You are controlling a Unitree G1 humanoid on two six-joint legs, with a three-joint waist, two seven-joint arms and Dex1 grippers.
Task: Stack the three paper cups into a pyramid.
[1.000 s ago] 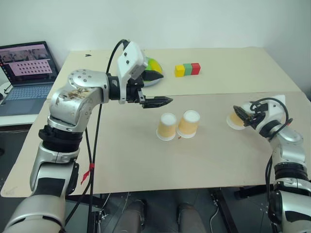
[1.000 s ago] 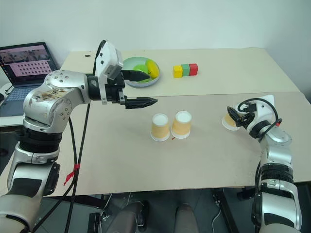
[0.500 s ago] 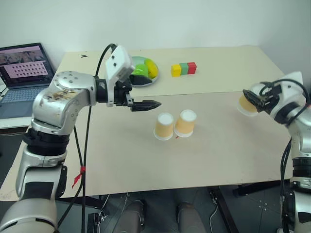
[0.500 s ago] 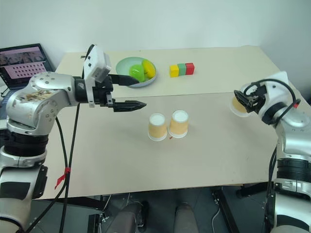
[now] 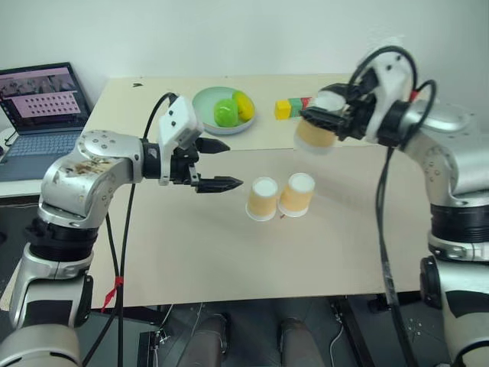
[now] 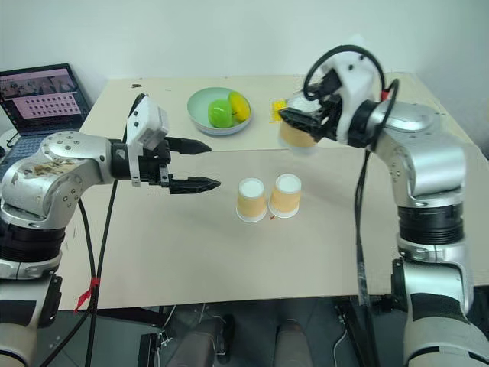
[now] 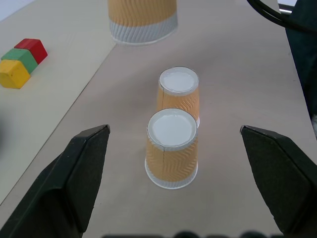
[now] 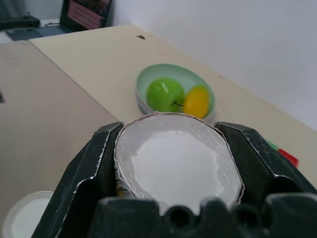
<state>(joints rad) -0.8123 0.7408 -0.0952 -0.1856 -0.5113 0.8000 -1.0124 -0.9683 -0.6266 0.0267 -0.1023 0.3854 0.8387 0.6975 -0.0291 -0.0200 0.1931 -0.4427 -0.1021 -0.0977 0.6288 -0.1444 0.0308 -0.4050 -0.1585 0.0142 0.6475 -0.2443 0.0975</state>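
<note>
surface (image 5: 229, 252) | right gripper (image 5: 319, 122): jaws clamped on third cup (image 5: 313, 134), carried upside down in the air behind the pair | left gripper (image 5: 221, 164): jaws wide, empty, beside pair | two cups (image 5: 280, 196) inverted, touching, mid-surface | step: placing the top cup; next: centre it over the seam, lower, release.

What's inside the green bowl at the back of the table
The green bowl holds a green apple-like fruit and a yellow fruit side by side. The bowl's floor around them is bare.
</note>
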